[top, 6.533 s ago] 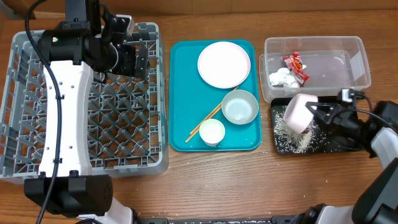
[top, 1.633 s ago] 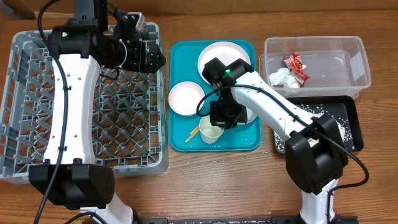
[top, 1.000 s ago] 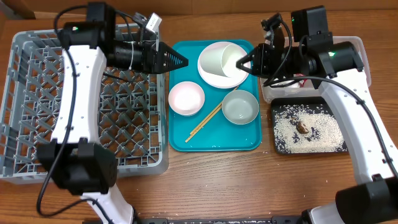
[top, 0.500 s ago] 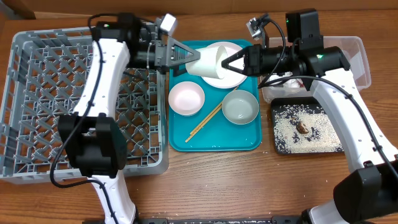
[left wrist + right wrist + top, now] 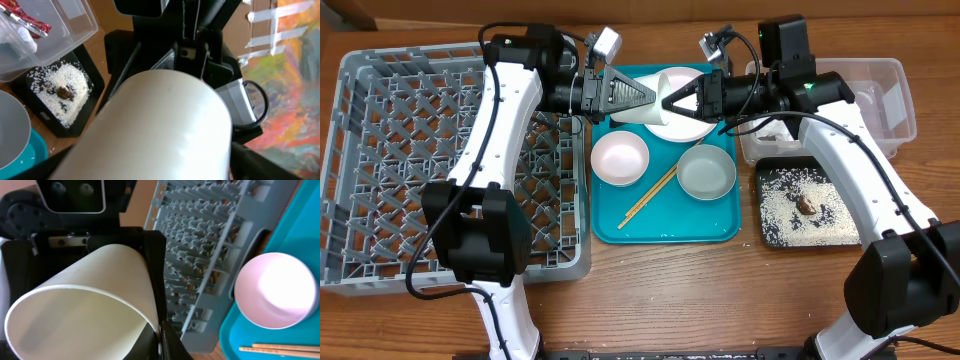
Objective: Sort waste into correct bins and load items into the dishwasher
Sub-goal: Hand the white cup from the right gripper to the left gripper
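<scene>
The white cup [image 5: 658, 92] hangs on its side above the white plate. My right gripper [image 5: 672, 102] is shut on its rim, which the right wrist view shows pinched between the fingers [image 5: 159, 330]. My left gripper [image 5: 642, 95] stands wide around the cup's base [image 5: 160, 130]; whether its fingers press on it I cannot tell. On the teal tray [image 5: 670, 228] sit the pink bowl [image 5: 620, 158], the grey bowl [image 5: 707, 172] and the chopsticks [image 5: 650, 196]. The dishwasher rack [image 5: 380, 170] is at the left.
The clear tub [image 5: 892, 100] at the back right holds the red wrapper [image 5: 30, 22] and tissue [image 5: 20, 42]. In front of it the black tray [image 5: 767, 235] carries rice [image 5: 825, 215] and the brown scrap [image 5: 806, 204]. Both arms meet above the teal tray.
The right gripper carried the cup leftward over the plate. The left gripper came right from the rack to meet it, and its fingers now flank the cup's base and have narrowed slightly.
</scene>
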Controlling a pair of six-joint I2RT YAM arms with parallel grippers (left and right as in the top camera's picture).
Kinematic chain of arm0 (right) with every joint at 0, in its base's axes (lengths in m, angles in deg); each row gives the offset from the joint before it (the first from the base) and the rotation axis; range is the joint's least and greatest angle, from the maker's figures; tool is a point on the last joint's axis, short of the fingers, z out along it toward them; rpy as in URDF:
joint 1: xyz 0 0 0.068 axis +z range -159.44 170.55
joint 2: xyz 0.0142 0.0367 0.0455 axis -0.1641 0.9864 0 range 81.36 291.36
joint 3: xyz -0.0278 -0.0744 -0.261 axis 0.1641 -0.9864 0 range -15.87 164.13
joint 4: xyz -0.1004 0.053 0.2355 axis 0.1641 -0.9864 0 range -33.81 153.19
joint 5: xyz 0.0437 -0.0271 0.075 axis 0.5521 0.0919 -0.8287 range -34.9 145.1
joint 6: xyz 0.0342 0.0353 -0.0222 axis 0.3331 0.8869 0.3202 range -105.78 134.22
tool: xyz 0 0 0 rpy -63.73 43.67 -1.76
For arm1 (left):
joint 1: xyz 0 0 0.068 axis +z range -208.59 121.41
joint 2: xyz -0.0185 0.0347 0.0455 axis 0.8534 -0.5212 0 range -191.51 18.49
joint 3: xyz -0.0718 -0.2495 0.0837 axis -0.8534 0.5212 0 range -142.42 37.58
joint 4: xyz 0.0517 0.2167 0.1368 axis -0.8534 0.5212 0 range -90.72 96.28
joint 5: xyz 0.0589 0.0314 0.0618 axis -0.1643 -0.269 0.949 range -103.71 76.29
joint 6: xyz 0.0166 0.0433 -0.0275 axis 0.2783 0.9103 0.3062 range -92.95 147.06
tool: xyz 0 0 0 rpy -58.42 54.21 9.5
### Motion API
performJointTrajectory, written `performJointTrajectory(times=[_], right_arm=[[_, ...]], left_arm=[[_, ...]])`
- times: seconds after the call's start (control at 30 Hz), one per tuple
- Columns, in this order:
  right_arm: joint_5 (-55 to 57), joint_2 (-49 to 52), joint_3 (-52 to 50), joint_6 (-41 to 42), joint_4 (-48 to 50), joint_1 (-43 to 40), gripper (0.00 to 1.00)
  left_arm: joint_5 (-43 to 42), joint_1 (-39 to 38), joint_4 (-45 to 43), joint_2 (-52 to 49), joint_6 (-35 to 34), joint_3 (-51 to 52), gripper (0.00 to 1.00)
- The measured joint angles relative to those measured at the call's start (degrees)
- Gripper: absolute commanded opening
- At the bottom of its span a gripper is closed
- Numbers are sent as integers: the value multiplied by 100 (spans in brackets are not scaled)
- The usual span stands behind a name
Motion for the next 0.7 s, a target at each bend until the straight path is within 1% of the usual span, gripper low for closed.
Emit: performJointTrajectory(times=[0.07, 0.1, 0.23, 0.27, 0.3, 0.37, 0.4, 0.43, 0.53, 0.63, 0.7], right_arm=[[-31, 0, 0, 13, -11, 0, 4], [-37, 0, 0, 31, -20, 0, 4], [-81, 0, 0, 61, -63, -7, 4], [-76, 0, 0, 66, -66, -7, 6], [-76, 0, 0, 74, -63, -7, 11], [-63, 0, 0, 103, -90, -4, 39], [-22, 0, -2, 120, -116, -4, 58], [26, 0, -4, 103, -120, -4, 71], [68, 0, -4, 105, -120, -4, 83], [140, 0, -4, 103, -153, -15, 86], [227, 0, -4, 105, -258, -46, 88]], left_arm=[[4, -4, -2, -2, 2, 0, 65], [4, -4, 4, -2, 0, 0, 62], [20, -7, 9, -4, 11, 0, 56], [20, -4, 9, -7, 11, 0, 54], [20, -4, 9, -9, 11, 0, 52], [22, -7, -7, -9, 11, 0, 47], [13, -7, -11, -9, 11, 0, 43], [4, -7, -15, -9, 11, 0, 42], [-22, 15, -98, -9, 11, 0, 42], [-9, 92, -144, -9, 11, 0, 40], [116, 223, -140, -9, 9, 0, 34]])
